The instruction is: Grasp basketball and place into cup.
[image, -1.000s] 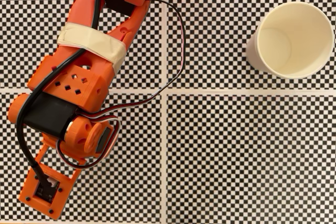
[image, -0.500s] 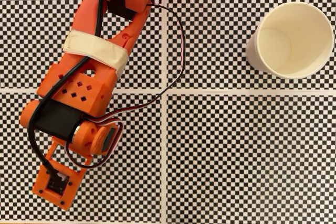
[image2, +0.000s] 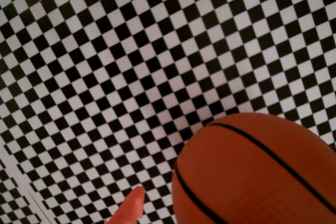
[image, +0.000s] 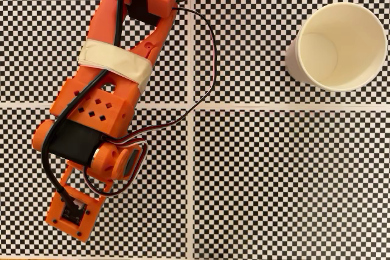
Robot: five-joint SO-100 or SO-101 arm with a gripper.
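Wrist view puts the basketball (image2: 257,174) close under the camera at lower right, resting on the checkerboard mat (image2: 131,66), with one orange fingertip (image2: 128,211) just left of it, apparently apart. Cannot tell how wide the gripper stands, nor whether anything is held. Fixed view shows the arm (image: 103,89) reaching toward the near left, with the paper cup (image: 338,44) upright and empty at far right, well apart. Probably light, round and prone to rolling; pebbled skin should grip. Best pinched across its widest middle.
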